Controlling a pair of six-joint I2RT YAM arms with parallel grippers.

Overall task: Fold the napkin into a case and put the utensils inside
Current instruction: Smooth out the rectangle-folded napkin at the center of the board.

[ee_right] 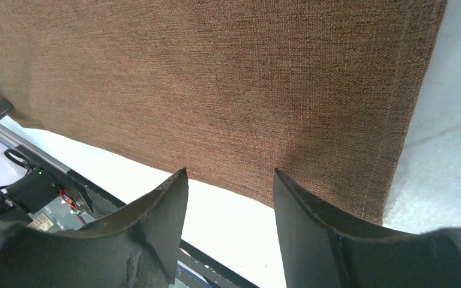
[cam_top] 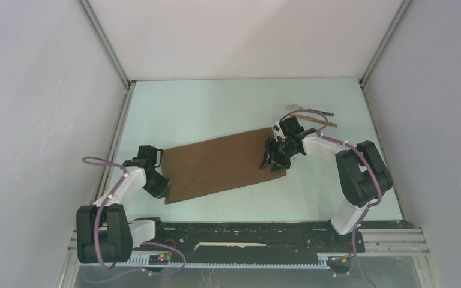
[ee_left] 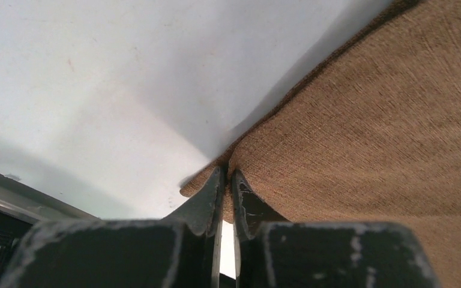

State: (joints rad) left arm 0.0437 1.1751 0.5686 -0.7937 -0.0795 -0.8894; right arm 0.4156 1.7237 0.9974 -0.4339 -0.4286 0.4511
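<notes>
From my seat, the napkin (cam_top: pixel 222 165) lies flat on the worktop (cam_top: pixel 216 108) as a long brown oblong. It slants, with its left end nearer the arm bases and its right end farther back. It is not yet folded into a case.

My left hand (cam_top: pixel 158 185) sits at the napkin's left edge, toward the near corner. Through the left wrist camera I see the left hand (ee_left: pixel 228 177) with its two fingers drawn almost together. A bit of the napkin (ee_left: pixel 366 132) edge is pinched between their tips. A small tab of cloth pokes out on the far side of the fingers, and the fabric rises off the pale worktop (ee_left: pixel 96 72) there, with a shadow beneath it.

My right hand (cam_top: pixel 274 157) hangs over the napkin's right end. In the right wrist camera the right hand (ee_right: pixel 229 177) has its fingers spread well apart and holds nothing. The napkin (ee_right: pixel 216 78) fills the view beyond them. The near long edge of the cloth runs across the gap between the fingertips, and the short right edge meets bare worktop (ee_right: pixel 456 150) off to the side. I cannot tell whether the fingertips touch the cloth.

The utensils (cam_top: pixel 318 120) lie side by side on the worktop just beyond the right hand. They are clear of the napkin.
</notes>
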